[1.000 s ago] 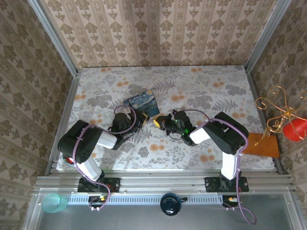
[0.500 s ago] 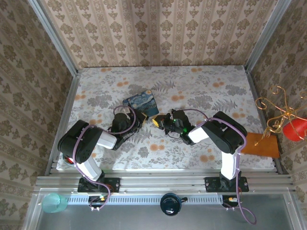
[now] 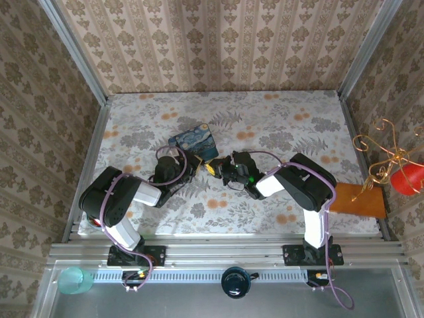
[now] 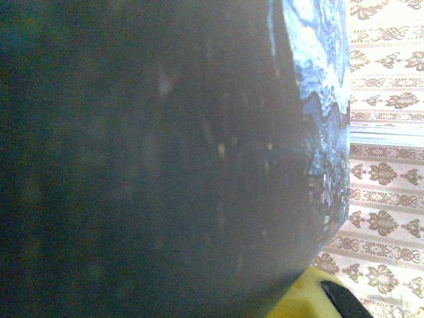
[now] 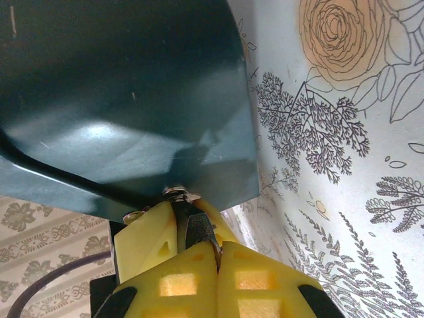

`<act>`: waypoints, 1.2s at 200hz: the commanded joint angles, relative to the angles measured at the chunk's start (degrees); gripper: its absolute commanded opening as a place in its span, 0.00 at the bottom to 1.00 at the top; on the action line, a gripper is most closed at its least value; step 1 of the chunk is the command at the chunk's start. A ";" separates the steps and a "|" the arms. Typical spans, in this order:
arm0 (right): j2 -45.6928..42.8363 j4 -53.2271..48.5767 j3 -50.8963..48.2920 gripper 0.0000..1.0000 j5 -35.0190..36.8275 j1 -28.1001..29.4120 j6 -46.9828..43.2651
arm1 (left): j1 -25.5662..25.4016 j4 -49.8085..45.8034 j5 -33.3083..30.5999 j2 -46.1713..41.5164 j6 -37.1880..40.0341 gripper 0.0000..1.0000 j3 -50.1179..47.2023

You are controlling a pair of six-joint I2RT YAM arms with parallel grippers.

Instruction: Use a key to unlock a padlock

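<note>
Fingers [image 5: 179, 285] of the right gripper [image 3: 218, 171] are pressed together, tip to tip with the left gripper [image 3: 199, 165] over the flowered table [image 3: 298, 126], just beside the blue painted tin [image 3: 194, 141]. Yellow left fingers [image 5: 147, 240] flank a small silvery-topped piece, seemingly the padlock [image 5: 176, 193]; whether they clamp it I cannot tell. From the right tips pokes a dark sliver, the key [image 5: 196, 228], pinched and reaching that piece.

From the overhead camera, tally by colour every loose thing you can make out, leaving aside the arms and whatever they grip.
Blue: 1, painted tin
Gold: 1, wire stand
Red: 2, red cup and object partly under the left arm
Orange-brown: 1, flat sheet
Teal: 1, teal cup
Dark: 1, round object by the near rail
Total: 7
</note>
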 commanded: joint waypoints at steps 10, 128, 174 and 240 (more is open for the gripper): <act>-0.23 3.37 3.54 0.00 -2.93 2.03 0.68 | -2.28 2.55 5.78 -1.79 -0.35 0.09 1.19; -6.26 -20.34 5.16 0.46 -12.98 -4.63 -28.80 | 0.24 -7.48 3.08 -4.69 5.39 0.06 0.98; -14.80 -43.33 8.88 0.43 -7.19 -2.67 -54.57 | 1.12 -10.80 2.95 -5.35 6.94 0.06 1.05; -20.01 -41.66 5.02 0.39 10.80 6.47 -84.98 | 2.17 -19.91 2.69 -10.52 10.42 0.05 1.77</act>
